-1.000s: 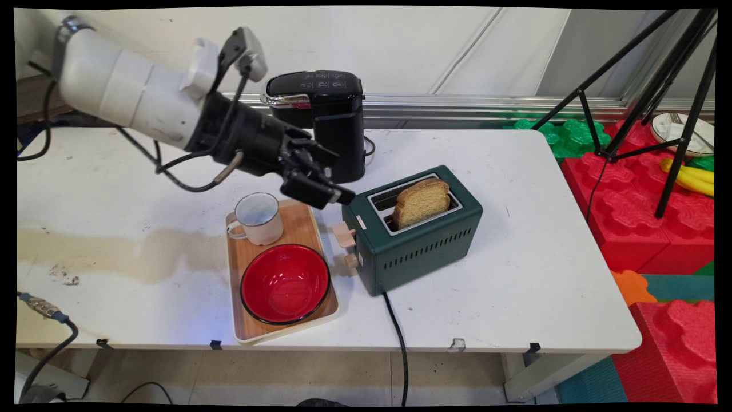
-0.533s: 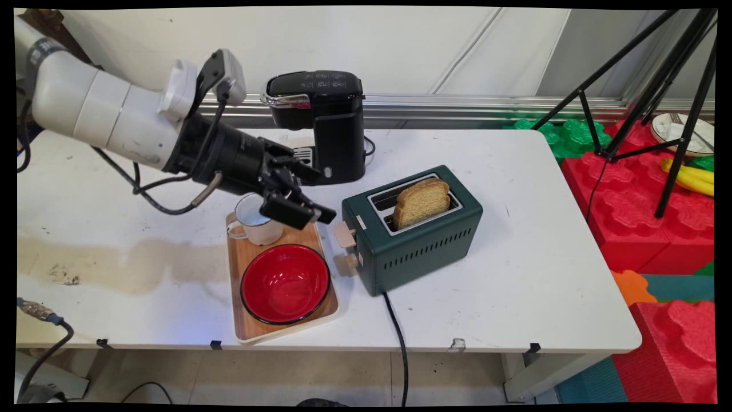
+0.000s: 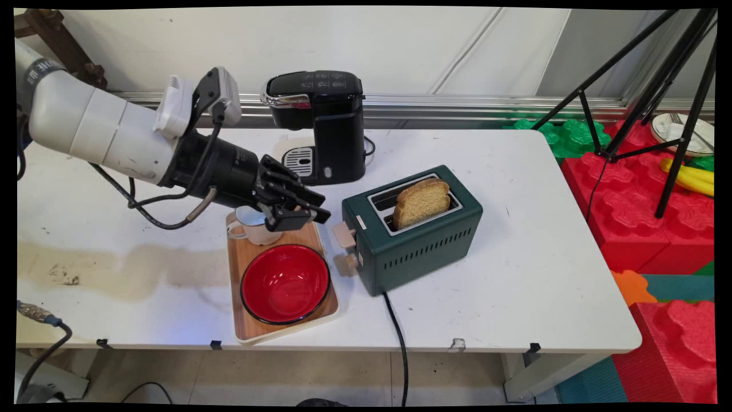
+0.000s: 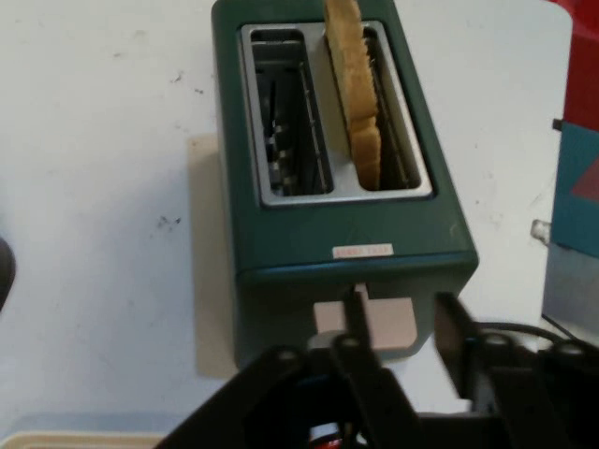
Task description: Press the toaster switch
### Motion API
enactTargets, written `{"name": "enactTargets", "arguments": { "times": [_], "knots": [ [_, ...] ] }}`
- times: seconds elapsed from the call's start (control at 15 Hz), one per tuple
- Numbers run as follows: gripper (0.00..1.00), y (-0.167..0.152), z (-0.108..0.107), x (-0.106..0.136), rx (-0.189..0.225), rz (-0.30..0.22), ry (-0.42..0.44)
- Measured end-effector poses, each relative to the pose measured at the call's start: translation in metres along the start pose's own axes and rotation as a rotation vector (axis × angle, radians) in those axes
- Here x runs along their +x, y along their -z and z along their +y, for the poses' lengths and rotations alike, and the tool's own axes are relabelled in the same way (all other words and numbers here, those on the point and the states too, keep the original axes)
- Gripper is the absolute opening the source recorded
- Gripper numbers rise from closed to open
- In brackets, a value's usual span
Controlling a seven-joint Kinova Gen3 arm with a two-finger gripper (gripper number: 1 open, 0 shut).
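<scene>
My black gripper hangs just left of the dark green toaster, a little above its beige lever and not touching it. It is open with nothing in it. In the hand view the gripper points at the toaster's lever end, with the lever showing between the fingers. A slice of brown bread stands upright in one toaster slot; the other slot has no bread. The hand partly covers a white mug on a wooden tray.
A red bowl fills the tray's near half. A black coffee machine stands behind the hand. The toaster's black cord runs off the front edge. Black tripod legs and red foam blocks lie to the right of the table.
The hand has drawn back to the left and dropped lower, from beside the toaster's top corner to above the mug. Toaster, bread, bowl and tray have not moved.
</scene>
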Motion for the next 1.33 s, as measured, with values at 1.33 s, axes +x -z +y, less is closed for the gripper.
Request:
{"name": "enactTargets", "arguments": {
  "times": [1.33],
  "knots": [
    [0.00,-0.043,-0.003,-0.012,0.009,-0.045,0.046]
  ]
}}
